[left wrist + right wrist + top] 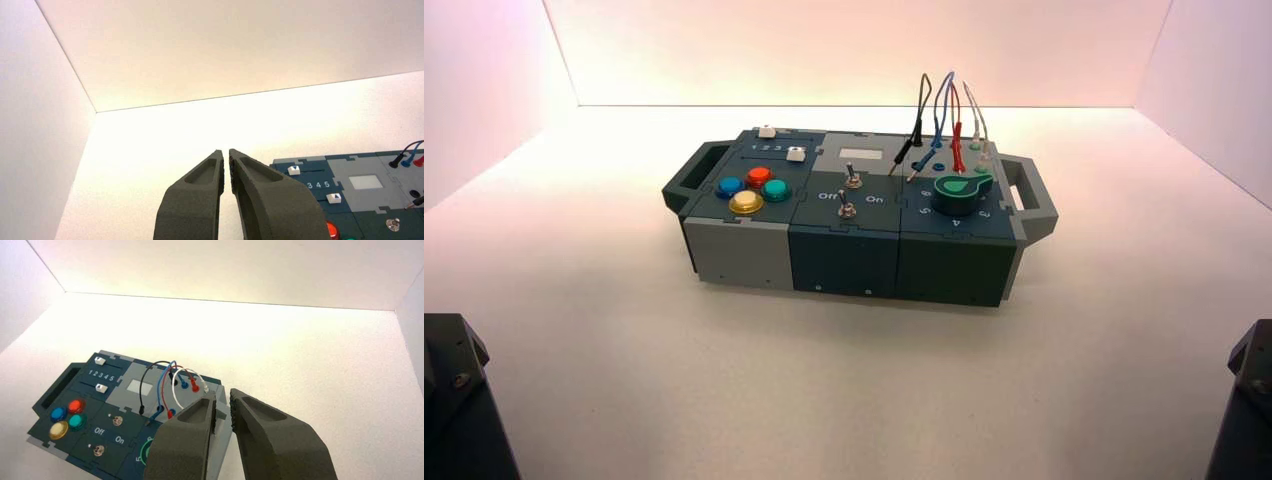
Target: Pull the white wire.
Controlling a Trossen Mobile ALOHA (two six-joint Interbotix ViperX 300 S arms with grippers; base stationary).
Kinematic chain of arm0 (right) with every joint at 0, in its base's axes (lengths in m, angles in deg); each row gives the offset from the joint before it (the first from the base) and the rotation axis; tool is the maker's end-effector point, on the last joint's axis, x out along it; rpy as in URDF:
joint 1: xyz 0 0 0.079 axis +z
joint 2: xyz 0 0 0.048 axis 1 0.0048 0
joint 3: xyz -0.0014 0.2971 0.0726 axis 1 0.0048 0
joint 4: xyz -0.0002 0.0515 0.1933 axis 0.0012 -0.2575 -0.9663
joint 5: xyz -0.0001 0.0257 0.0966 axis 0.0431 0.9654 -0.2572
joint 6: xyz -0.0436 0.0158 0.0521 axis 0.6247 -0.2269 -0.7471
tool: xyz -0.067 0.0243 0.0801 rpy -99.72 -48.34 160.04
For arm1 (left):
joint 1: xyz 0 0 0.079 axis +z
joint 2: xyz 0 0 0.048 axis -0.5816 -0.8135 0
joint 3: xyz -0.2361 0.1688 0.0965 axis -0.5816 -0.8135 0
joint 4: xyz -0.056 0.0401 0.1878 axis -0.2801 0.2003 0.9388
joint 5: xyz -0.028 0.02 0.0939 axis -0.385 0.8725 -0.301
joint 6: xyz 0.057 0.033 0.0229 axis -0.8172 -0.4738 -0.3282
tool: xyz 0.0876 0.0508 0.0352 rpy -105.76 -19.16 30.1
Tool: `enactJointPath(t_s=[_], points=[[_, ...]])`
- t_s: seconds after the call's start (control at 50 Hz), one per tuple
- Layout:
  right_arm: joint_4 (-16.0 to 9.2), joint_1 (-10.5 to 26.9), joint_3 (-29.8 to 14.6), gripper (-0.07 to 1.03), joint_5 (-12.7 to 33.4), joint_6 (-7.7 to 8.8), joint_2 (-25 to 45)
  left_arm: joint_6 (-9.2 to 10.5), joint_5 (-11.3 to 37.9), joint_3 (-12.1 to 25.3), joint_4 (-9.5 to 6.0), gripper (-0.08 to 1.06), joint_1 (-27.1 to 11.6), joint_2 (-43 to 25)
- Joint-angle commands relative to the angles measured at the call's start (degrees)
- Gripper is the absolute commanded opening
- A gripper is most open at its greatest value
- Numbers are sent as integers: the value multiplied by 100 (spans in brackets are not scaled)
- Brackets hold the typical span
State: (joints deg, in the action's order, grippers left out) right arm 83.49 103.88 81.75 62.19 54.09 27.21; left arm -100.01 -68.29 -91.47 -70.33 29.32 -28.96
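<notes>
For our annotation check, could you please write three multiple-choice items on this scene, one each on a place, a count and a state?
1. Where do the thin jumper wires stand on the box?
A. near the green knob
B. beside the round buttons
C. on the left handle

2. How many round coloured push buttons show?
A. two
B. four
C. six

3. How do the right gripper's jaws stand?
A. wide open
B. gripping the pale white looping wire
C. nearly shut, holding nothing

A: wires rise behind the green knob.
B: buttons blue, red, yellow, green.
C: right gripper clear of the white wire.
</notes>
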Motion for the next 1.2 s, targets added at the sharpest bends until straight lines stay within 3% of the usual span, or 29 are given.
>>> enactJointPath(t_s=[0.02,0.34,0.54,0.78,0.92,0.96,1.2], points=[[-35,-26,-79,17,-26,-26,53,18,-26,149,-9,7,-9,-18],[-88,-18,-79,18,-9,-26,132,9,-26,149,-9,7,-9,-26],[-308,53,-149,36,193,35,914,18,-35,185,-9,7,-9,-229],[-396,387,-422,43,448,44,1969,18,18,220,-18,7,-44,-369],[-396,624,-650,73,501,88,2461,18,62,237,-18,7,-53,-396],[-396,650,-686,77,527,88,2549,9,70,246,-18,7,-53,-378],[-457,677,-861,77,721,114,3023,18,70,246,-18,7,-62,-334]])
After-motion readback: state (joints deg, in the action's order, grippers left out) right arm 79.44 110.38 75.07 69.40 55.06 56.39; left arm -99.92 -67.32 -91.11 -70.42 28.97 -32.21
